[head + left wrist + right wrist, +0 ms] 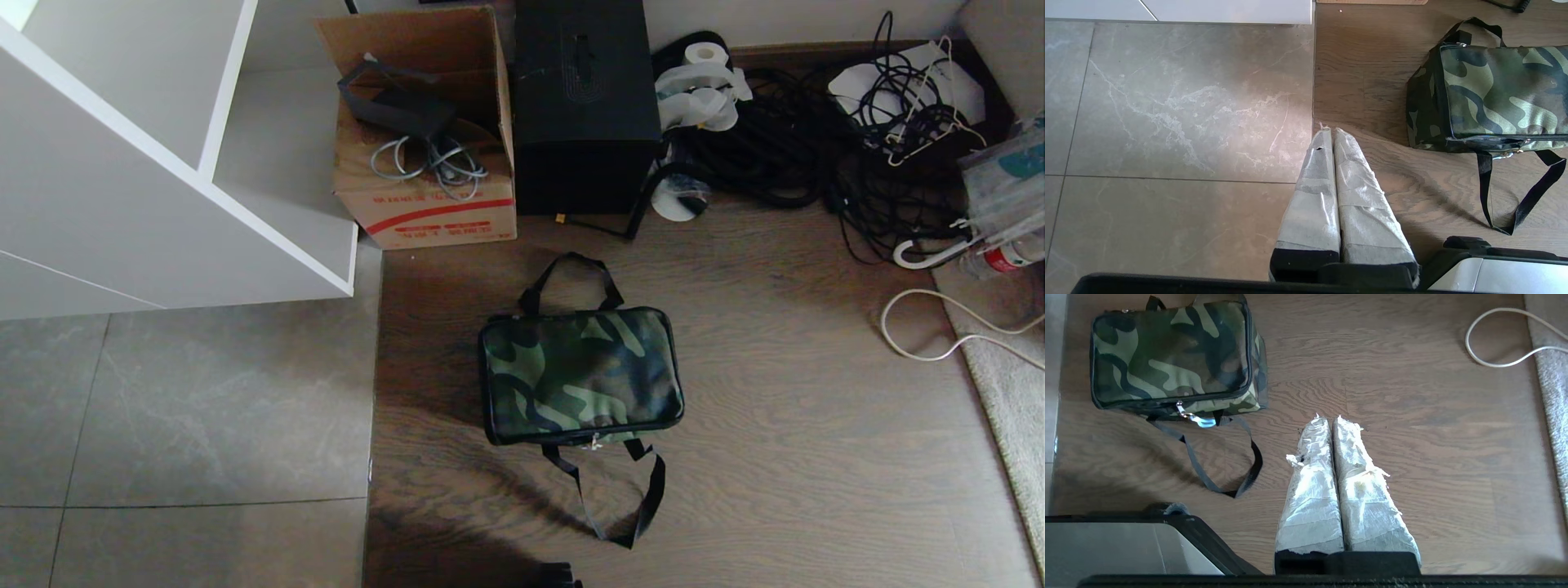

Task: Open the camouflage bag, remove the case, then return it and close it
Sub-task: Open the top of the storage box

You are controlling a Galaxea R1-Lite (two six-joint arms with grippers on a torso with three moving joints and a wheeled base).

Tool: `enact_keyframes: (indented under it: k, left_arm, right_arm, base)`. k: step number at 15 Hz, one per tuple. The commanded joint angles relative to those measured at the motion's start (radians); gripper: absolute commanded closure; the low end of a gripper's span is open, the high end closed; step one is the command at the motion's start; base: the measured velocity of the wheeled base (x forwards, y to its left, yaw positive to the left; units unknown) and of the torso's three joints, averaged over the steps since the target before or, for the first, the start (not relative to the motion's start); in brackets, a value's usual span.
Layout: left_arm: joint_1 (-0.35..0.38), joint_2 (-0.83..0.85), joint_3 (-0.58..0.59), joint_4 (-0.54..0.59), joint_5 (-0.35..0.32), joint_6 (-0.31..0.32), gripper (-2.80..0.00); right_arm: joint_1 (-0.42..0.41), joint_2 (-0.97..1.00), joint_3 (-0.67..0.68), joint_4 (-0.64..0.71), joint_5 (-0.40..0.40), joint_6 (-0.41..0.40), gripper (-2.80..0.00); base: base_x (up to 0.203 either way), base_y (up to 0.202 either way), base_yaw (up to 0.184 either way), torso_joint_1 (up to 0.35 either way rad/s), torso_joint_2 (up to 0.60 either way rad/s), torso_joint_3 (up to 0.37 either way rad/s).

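Looking down at wood flooring (pixel 775 367) meeting grey tile (pixel 188 408), I'm seeing the camouflage bag (pixel 580 374) lying zipped flat on the wood, well short of a cardboard box (pixel 424 131), black box (pixel 584 106) and cable tangle (pixel 824 147). Left gripper (pixel 1329 131) and right gripper (pixel 1329 418) are hanging pinched closed, holding nothing.

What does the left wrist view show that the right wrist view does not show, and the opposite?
Only the left wrist view shows a wide stretch of the grey stone tiles, the white cabinet edge and the left gripper, shut, above the line where tile meets wood.

Only the right wrist view shows the white cable looped on the floor, the carpet edge, the bag's zip pull and the right gripper, shut, above bare wood.

Both show the camouflage bag lying closed on the wood floor, with one black strap handle spread out in front of it.
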Motion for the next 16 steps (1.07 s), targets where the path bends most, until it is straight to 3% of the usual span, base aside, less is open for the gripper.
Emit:
enact_keyframes:
  k: [1,5,8,10,11,13,16]
  left_arm:
    - [0.000,0.000,0.009,-0.001,0.000,0.000,0.00]
    - [0.000,0.000,0.009,-0.001,0.000,0.000,0.00]
    - [0.000,0.000,0.009,-0.001,0.000,0.000,0.00]
    - [0.000,0.000,0.009,-0.001,0.000,0.000,0.00]
    - [0.000,0.000,0.009,-0.001,0.000,0.000,0.00]
    - [0.000,0.000,0.009,-0.001,0.000,0.000,0.00]
    - [0.000,0.000,0.009,-0.001,0.000,0.000,0.00]
  right_arm:
    - [0.000,0.000,0.000,-0.002,0.003,-0.009,0.00]
    - [0.000,0.014,-0.089,0.059,-0.003,0.002,0.00]
    - [0.006,0.225,-0.501,0.355,0.042,0.131,0.00]
    - [0.088,0.430,-0.764,0.621,0.109,0.242,0.00]
    - [0.127,0.500,-0.839,0.685,0.129,0.277,0.00]
    - [0.193,0.569,-0.866,0.702,0.136,0.335,0.00]
    - [0.289,0.674,-0.617,0.522,0.030,0.406,0.00]
  base:
    - [0.000,0.000,0.000,0.000,0.00,0.000]
    - [0.000,0.000,0.000,0.000,0.00,0.000]
    - [0.000,0.000,0.000,0.000,0.00,0.000]
    - [0.000,0.000,0.000,0.000,0.00,0.000]
    - [0.000,0.000,0.000,0.000,0.00,0.000]
    - [0.000,0.000,0.000,0.000,0.00,0.000]
    - [0.000,0.000,0.000,0.000,0.00,0.000]
